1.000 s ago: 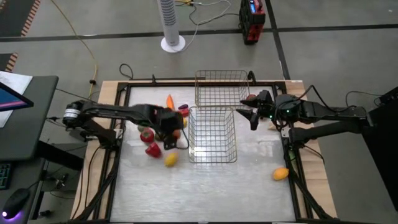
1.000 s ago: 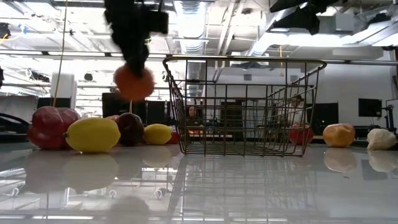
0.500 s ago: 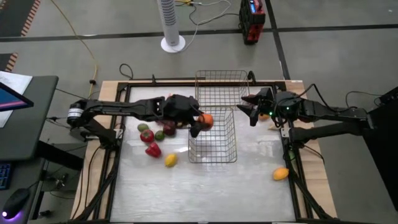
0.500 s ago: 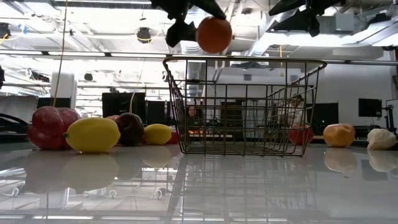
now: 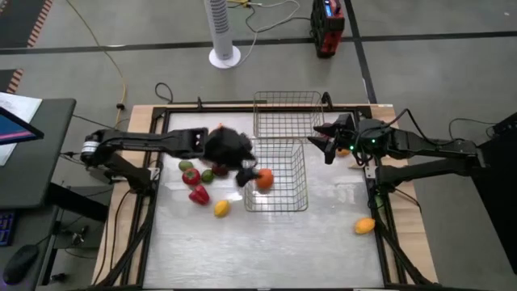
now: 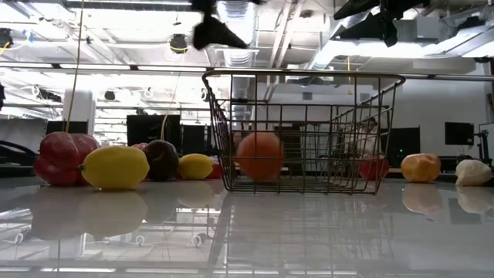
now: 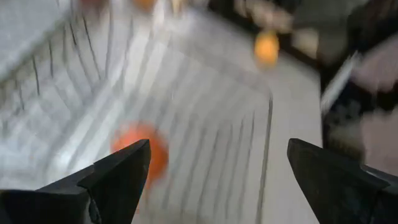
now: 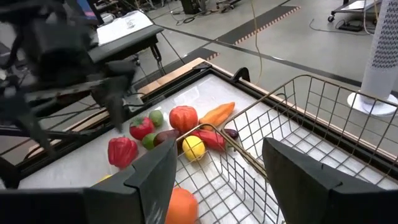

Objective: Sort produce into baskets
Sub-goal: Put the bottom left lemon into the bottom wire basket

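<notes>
On the shiny white table (image 5: 266,242) the orange fruit (image 5: 264,179) sits inside the near basket (image 5: 279,202), the left claw (image 5: 242,172) spread wide and empty well above its rim, clear of the wire.

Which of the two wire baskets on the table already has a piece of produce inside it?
The nearer basket, the one closer to the table's middle: an orange fruit lies in it. The far basket at the table's back edge shows nothing inside.
</notes>
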You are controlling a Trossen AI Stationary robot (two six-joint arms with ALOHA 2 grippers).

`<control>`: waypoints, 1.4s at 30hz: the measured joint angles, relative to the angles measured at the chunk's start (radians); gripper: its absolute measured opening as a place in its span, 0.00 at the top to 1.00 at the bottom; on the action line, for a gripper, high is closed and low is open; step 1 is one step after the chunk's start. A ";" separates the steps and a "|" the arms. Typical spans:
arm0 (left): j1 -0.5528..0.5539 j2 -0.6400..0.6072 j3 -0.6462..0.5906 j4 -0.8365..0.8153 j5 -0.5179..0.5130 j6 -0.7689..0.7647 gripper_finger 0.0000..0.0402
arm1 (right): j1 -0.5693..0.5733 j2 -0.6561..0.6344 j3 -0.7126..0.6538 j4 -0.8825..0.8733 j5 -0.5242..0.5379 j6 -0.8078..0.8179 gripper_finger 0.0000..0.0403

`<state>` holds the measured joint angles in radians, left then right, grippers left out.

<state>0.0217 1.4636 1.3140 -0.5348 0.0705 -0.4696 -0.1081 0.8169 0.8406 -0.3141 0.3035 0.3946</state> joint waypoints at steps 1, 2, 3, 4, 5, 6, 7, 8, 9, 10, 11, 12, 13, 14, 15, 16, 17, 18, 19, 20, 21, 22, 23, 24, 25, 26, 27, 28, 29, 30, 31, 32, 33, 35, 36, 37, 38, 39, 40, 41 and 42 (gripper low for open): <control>-0.026 -0.012 0.000 -0.077 -0.021 0.002 0.09 | 0.000 0.000 0.000 0.000 0.000 0.000 0.34; -0.053 -0.019 0.000 -0.159 -0.049 0.004 0.09 | 0.000 0.000 0.000 0.000 -0.001 0.000 0.34; -0.081 -0.025 -0.001 -0.232 -0.077 0.001 0.09 | 0.000 0.000 0.000 0.000 -0.001 0.000 0.34; -0.109 -0.030 -0.007 -0.286 -0.101 -0.011 0.09 | 0.000 0.000 0.000 0.000 -0.001 0.000 0.34; -0.134 -0.036 -0.020 -0.323 -0.114 -0.032 0.09 | 0.000 0.000 0.000 0.000 -0.001 0.000 0.34; -0.159 -0.045 -0.039 -0.342 -0.118 -0.060 0.09 | 0.000 0.000 0.000 0.000 -0.001 0.000 0.34; -0.184 -0.054 -0.061 -0.351 -0.119 -0.091 0.09 | 0.000 0.000 0.000 0.000 -0.001 0.000 0.34; -0.207 -0.058 -0.085 -0.348 -0.117 -0.117 0.09 | 0.000 0.000 0.000 0.000 -0.001 0.000 0.34; -0.229 -0.060 -0.111 -0.338 -0.117 -0.141 0.09 | 0.000 0.000 0.000 0.000 -0.001 0.000 0.34; -0.249 -0.059 -0.138 -0.327 -0.117 -0.158 0.09 | 0.000 0.000 0.000 0.000 -0.001 0.000 0.34; -0.265 -0.057 -0.166 -0.322 -0.120 -0.173 0.09 | 0.000 0.000 0.000 0.000 -0.001 0.000 0.34; -0.277 -0.054 -0.192 -0.317 -0.121 -0.187 0.09 | 0.000 0.001 0.000 0.000 -0.001 0.000 0.34; -0.284 -0.050 -0.218 -0.302 -0.123 -0.206 0.09 | 0.000 0.001 0.000 0.000 -0.001 -0.001 0.34; -0.286 -0.045 -0.243 -0.284 -0.126 -0.225 0.09 | 0.000 0.002 0.000 0.000 -0.001 -0.001 0.34; -0.285 -0.043 -0.268 -0.267 -0.129 -0.239 0.09 | 0.000 0.002 0.000 0.000 -0.001 -0.001 0.34; -0.285 -0.042 -0.294 -0.259 -0.130 -0.256 0.09 | 0.000 0.002 0.000 0.000 -0.001 -0.001 0.34; -0.284 -0.039 -0.315 -0.247 -0.133 -0.274 0.09 | 0.000 0.002 0.000 0.000 -0.001 -0.002 0.34; -0.284 -0.038 -0.335 -0.218 -0.136 -0.288 0.09 | 0.000 0.002 0.000 0.000 -0.001 -0.003 0.34; -0.285 -0.037 -0.353 -0.193 -0.137 -0.302 0.09 | 0.000 0.002 0.000 0.000 -0.001 -0.003 0.34; -0.285 -0.036 -0.368 -0.183 -0.137 -0.307 0.09 | 0.000 0.002 0.000 0.000 -0.003 -0.003 0.34; -0.285 -0.037 -0.383 -0.168 -0.137 -0.308 0.09 | 0.000 0.002 0.000 -0.001 -0.007 -0.003 0.34; -0.285 -0.037 -0.396 -0.142 -0.136 -0.308 0.09 | 0.000 0.002 0.000 -0.002 -0.010 -0.003 0.34; -0.285 -0.037 -0.412 -0.109 -0.136 -0.311 0.09 | 0.000 0.002 0.000 -0.003 -0.010 -0.003 0.34; -0.285 -0.037 -0.427 -0.092 -0.136 -0.317 0.09 | 0.000 0.002 0.000 -0.005 -0.010 -0.003 0.34; -0.285 -0.037 -0.442 -0.086 -0.136 -0.323 0.09 | 0.000 0.002 0.000 -0.007 -0.011 -0.003 0.34; -0.285 -0.037 -0.455 -0.067 -0.136 -0.325 0.09 | 0.000 0.002 0.000 -0.009 -0.011 -0.003 0.34; -0.285 -0.036 -0.467 -0.036 -0.135 -0.326 0.09 | 0.000 0.002 0.000 -0.012 -0.011 -0.003 0.34; -0.285 -0.036 -0.479 -0.006 -0.135 -0.330 0.09 | 0.000 0.002 0.000 -0.013 -0.012 -0.003 0.34; -0.285 -0.037 -0.492 0.013 -0.135 -0.333 0.09 | 0.000 0.002 0.000 -0.014 -0.012 -0.003 0.34; -0.285 -0.037 -0.504 0.023 -0.135 -0.335 0.09 | 0.000 0.002 0.000 -0.016 -0.012 -0.003 0.34; -0.285 -0.036 -0.515 0.027 -0.136 -0.333 0.09 | 0.000 0.002 0.000 -0.017 -0.013 -0.003 0.34; -0.285 -0.036 -0.523 0.031 -0.139 -0.325 0.09 | 0.000 0.002 0.000 -0.017 -0.013 -0.003 0.34; -0.285 -0.036 -0.530 0.037 -0.149 -0.316 0.09 | 0.000 0.002 0.000 -0.017 -0.013 -0.003 0.34; -0.286 -0.037 -0.540 0.039 -0.166 -0.287 0.09 | 0.000 0.002 0.000 -0.018 -0.013 -0.003 0.34; -0.286 -0.037 -0.546 0.038 -0.171 -0.265 0.09 | 0.000 0.002 0.000 -0.018 -0.013 -0.003 0.34; -0.286 -0.037 -0.550 0.036 -0.174 -0.239 0.10 | 0.000 0.002 0.000 -0.018 -0.013 -0.004 0.34; -0.286 -0.036 -0.551 0.038 -0.180 -0.211 0.11 | 0.000 0.002 0.000 -0.019 -0.013 -0.005 0.34; -0.286 -0.034 -0.551 0.039 -0.189 -0.185 0.13 | 0.000 0.002 0.000 -0.019 -0.013 -0.005 0.34; -0.285 -0.029 -0.551 0.041 -0.197 -0.160 0.15 | 0.000 0.002 0.000 -0.019 -0.013 -0.006 0.34; -0.286 -0.024 -0.551 0.040 -0.200 -0.140 0.18 | 0.000 0.002 0.000 -0.019 -0.013 -0.006 0.34; -0.285 -0.017 -0.551 0.040 -0.200 -0.121 0.20 | 0.000 0.002 0.000 -0.019 -0.013 -0.006 0.34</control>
<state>-0.2638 1.4464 0.7628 -0.4946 -0.1291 -0.5903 -0.1081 0.8188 0.8406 -0.3336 0.2905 0.3885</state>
